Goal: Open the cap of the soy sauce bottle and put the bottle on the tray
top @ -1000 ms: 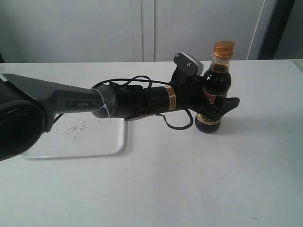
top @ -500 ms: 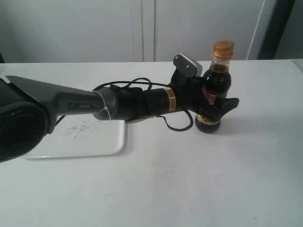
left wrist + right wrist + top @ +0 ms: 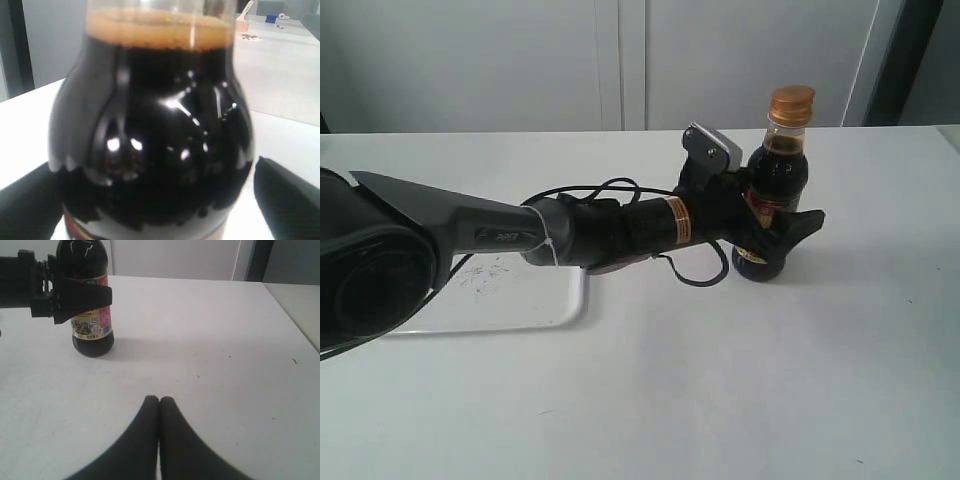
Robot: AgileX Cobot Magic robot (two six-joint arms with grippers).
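Off the tray (image 3: 535,300), soy sauce bottle (image 3: 778,170) of dark liquid (image 3: 150,140), left claw (image 3: 785,232) spread around it, right claw (image 3: 159,402) pressed together

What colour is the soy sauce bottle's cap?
The cap is orange-brown, clearest in the exterior view.

- We see the soy sauce bottle (image 3: 778,170) standing upright on the white table (image 3: 720,380), dark liquid up to its neck.
- Its orange-brown cap (image 3: 791,103) sits closed.
- The white tray (image 3: 520,300) lies flat, well left of the bottle.
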